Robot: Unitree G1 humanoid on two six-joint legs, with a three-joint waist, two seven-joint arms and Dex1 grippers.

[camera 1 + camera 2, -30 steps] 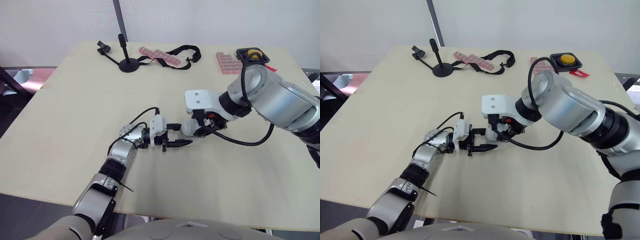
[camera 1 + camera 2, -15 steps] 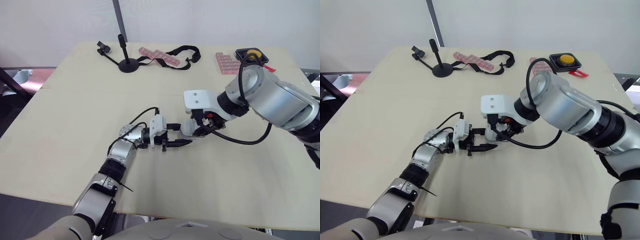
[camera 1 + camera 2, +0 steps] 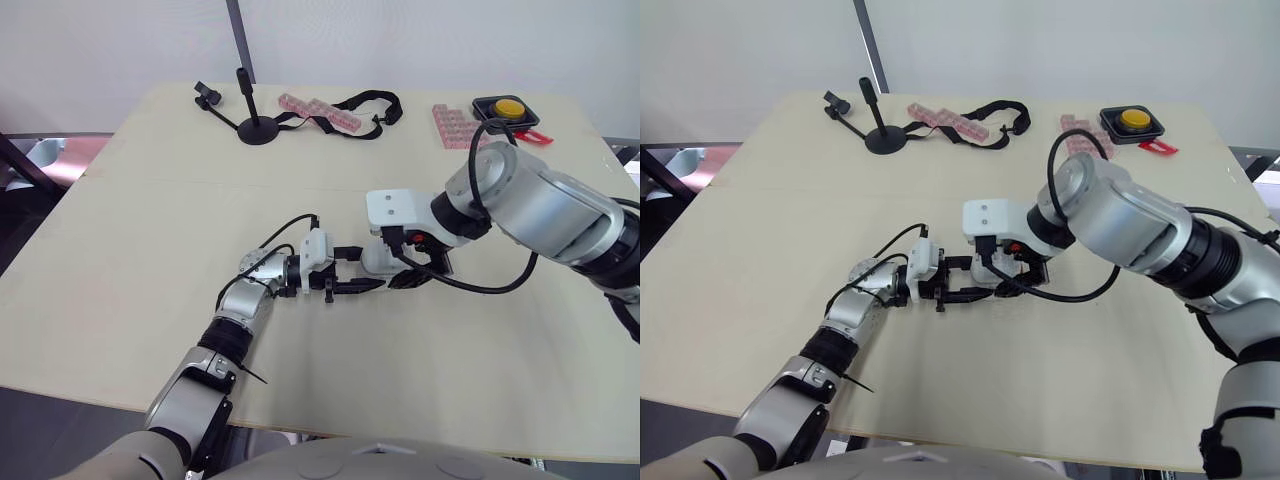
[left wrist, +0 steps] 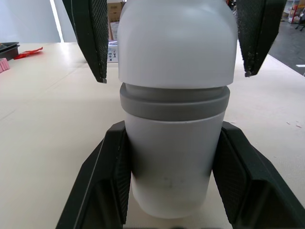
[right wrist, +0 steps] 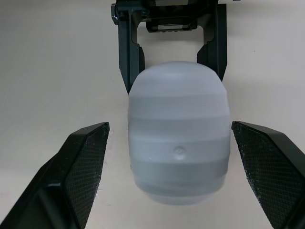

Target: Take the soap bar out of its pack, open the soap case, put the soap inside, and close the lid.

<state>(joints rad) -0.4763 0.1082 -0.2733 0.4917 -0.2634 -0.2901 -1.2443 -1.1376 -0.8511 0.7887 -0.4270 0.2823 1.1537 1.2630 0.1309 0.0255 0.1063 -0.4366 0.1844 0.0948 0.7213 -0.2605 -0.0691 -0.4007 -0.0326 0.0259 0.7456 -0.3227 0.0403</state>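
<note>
While the white soap case [image 5: 177,138] rests near the middle of the desk [image 3: 150,220], its two halves meeting at a grey band, the left claw [image 4: 174,131] is clamped on one end, both pads pressed to its sides. The right claw [image 5: 169,126] straddles the opposite end, fingers spread wide and clear of the case.

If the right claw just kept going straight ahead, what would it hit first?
The right gripper, fingers open, would likely meet the soap case that the left gripper holds.
</note>
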